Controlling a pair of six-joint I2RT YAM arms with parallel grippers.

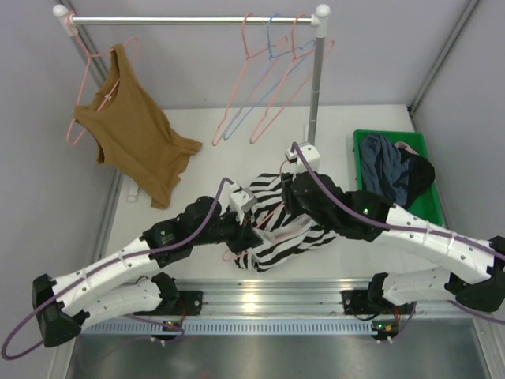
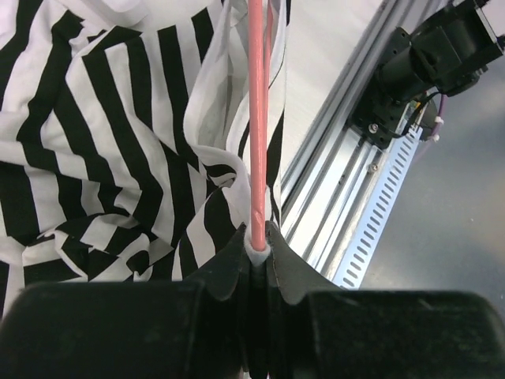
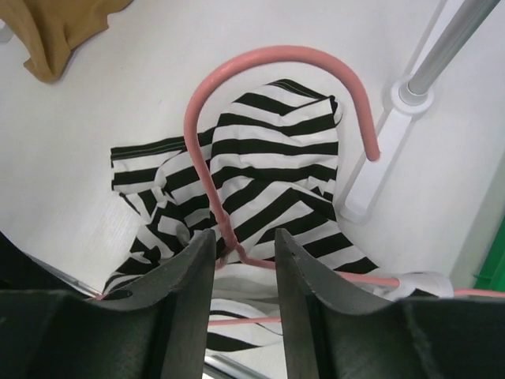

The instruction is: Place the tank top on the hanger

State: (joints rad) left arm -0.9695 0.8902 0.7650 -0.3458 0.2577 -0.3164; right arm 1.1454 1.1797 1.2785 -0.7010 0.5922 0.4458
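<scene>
The left pincer (image 2: 256, 246) clamps the pink hanger (image 2: 256, 118) by its wire; the right pincer (image 3: 245, 243) stands partly open astride its neck. The striped tank top (image 3: 268, 181) lies crumpled on the tabletop (image 3: 118, 110) beneath.

No legible text, label, brand or number anywhere.

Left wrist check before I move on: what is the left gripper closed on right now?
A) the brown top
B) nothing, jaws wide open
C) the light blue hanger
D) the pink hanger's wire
D: in the left wrist view the left gripper has its jaws pinched together on the wire of the pink hanger, which runs straight out from between them alongside the striped tank top.
</scene>
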